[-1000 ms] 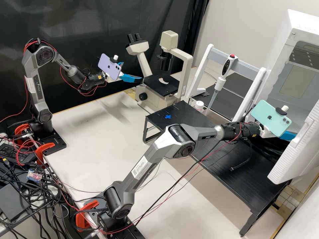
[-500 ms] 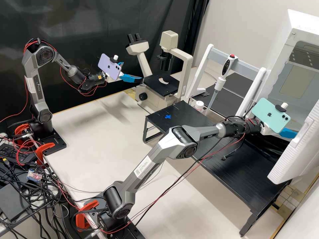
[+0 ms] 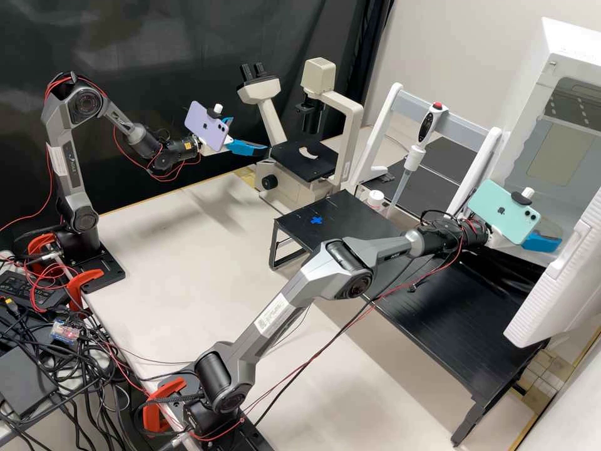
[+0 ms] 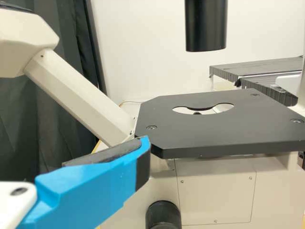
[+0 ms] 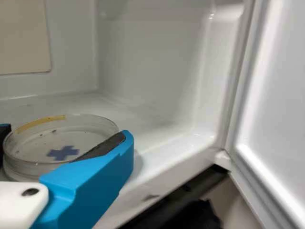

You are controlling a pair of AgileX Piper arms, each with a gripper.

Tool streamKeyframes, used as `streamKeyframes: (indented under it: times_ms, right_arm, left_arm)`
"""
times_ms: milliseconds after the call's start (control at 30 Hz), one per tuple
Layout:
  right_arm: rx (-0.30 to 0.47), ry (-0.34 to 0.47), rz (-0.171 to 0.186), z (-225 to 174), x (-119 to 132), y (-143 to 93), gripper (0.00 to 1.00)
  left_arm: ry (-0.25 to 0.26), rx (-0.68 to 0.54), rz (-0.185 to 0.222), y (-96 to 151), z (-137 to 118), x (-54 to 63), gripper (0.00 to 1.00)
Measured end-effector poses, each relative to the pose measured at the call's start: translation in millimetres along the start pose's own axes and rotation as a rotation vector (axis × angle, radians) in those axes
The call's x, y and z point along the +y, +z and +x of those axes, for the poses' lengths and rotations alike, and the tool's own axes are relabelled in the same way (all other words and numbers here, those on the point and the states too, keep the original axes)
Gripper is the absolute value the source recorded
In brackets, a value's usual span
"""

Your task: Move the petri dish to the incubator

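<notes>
The dish [image 5: 52, 140] sits between the fingers of my right gripper [image 3: 551, 243], pinched by its sides, at the mouth of the incubator [image 3: 563, 47]. In the high view that gripper is at 3 o'clock, with the open door [image 3: 554, 282] just beside it and the incubator toward 2. The pipette [image 3: 413, 156] stands tilted, also toward 2. At 11, my left gripper [image 3: 249, 134] has its fingers spread near the microscope [image 3: 307, 160], which stands at 12 on the bench [image 3: 188, 263].
</notes>
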Motion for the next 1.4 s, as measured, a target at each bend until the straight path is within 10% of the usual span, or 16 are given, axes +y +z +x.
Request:
streamKeyframes:
  times_ms: [200,233,1400]
  right_arm:
    - [0.021,-0.021,0.002,6.9,-8.4,3.7,0.0]
    - [0.021,-0.024,0.001,7.9,-9.8,4.7,1.0]
    - [0.012,-0.085,0.015,-5.0,22.8,42.5,1.0]
  left_arm:
    - [0.0,0.0,0.0,0.0,0.0,0.0,1.0]
    - [0.0,0.0,0.0,0.0,0.0,0.0,1.0]
    - [0.0,0.0,0.0,0.0,0.0,0.0,1.0]
